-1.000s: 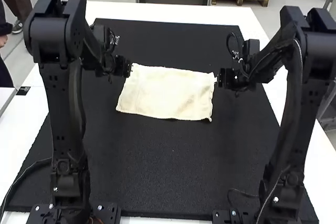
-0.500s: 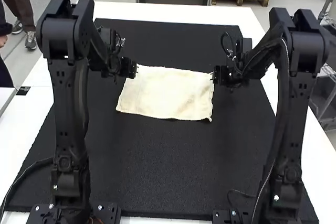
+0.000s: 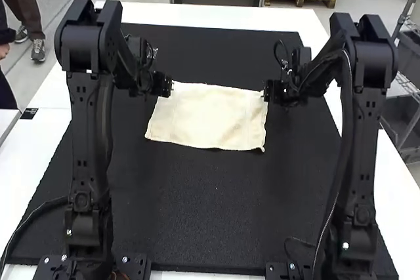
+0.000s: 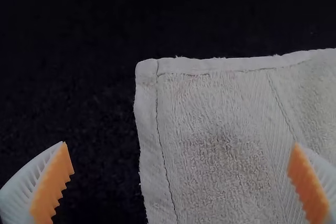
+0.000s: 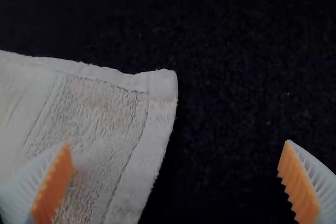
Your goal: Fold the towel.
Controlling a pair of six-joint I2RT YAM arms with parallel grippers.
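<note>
High view: 1 cream towel (image 3: 209, 117) lies spread flat as a rectangle on the black mat (image 3: 197, 221), which rests on the white tabletop (image 3: 226, 15). Whether the cloth is 1 layer or more cannot be told. A small nub sticks out at its near right corner. The left arm (image 3: 84, 142) stands to the near left of the towel, and its left claw (image 3: 172, 88) is at the far left corner. The right arm (image 3: 359, 142) stands to the near right of the towel, with its right claw (image 3: 265, 92) at the far right corner.

In the left wrist view, the left claw (image 4: 180, 144) is wide open and grips nothing: of its 2 ribbed white fingers with orange pads (image 4: 54, 184), 1 is over the mat beside the towel and 1 over the cloth. A stitched hem runs along the edges, and a faint brownish smudge marks the weave near the corner. In the right wrist view, the right claw (image 5: 177, 142) is likewise spread wide and empty, 1 finger over the towel and 1 over the mat beside it.
</note>
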